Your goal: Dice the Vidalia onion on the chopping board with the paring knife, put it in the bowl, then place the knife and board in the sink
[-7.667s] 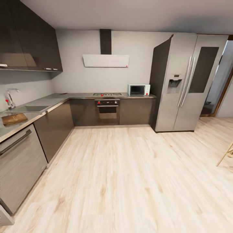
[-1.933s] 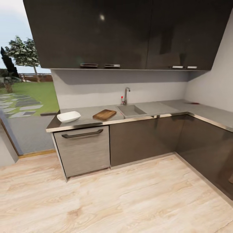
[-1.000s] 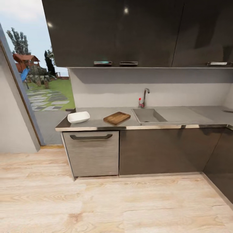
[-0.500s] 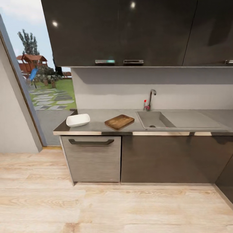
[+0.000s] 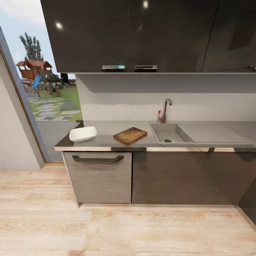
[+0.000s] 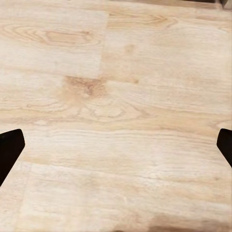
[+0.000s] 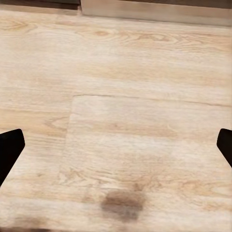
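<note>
While the head view is now facing the long smooth grey worktop squarely, the whole picture is sitting slightly shifted against the one half a second ago, with the cabinet front looming a little larger and lower; that is the camera moving, and the things on the worktop are lying in the same order as before. One shallow white squarish bowl is resting near the worktop's end by the glass door, one rectangular dark brown wooden chopping board is lying flat beside it, well apart from it, and one rectangular grey steel sink with a round drain is sitting just beyond the board, its single curved chrome tap with a red dot rising at the back. A small trace of red is showing at the basin's near edge, too small to identify. The Vidalia onion is meant to be in that basin, but I cannot make it out here. Two metal handles are showing under the dark upper cabinets, and one dark bar handle is crossing the grey drawer front.

The left hand and the right hand are each hanging over pale wooden floor, two dark fingertips spread wide apart at the picture's edges, nothing between them.
</note>
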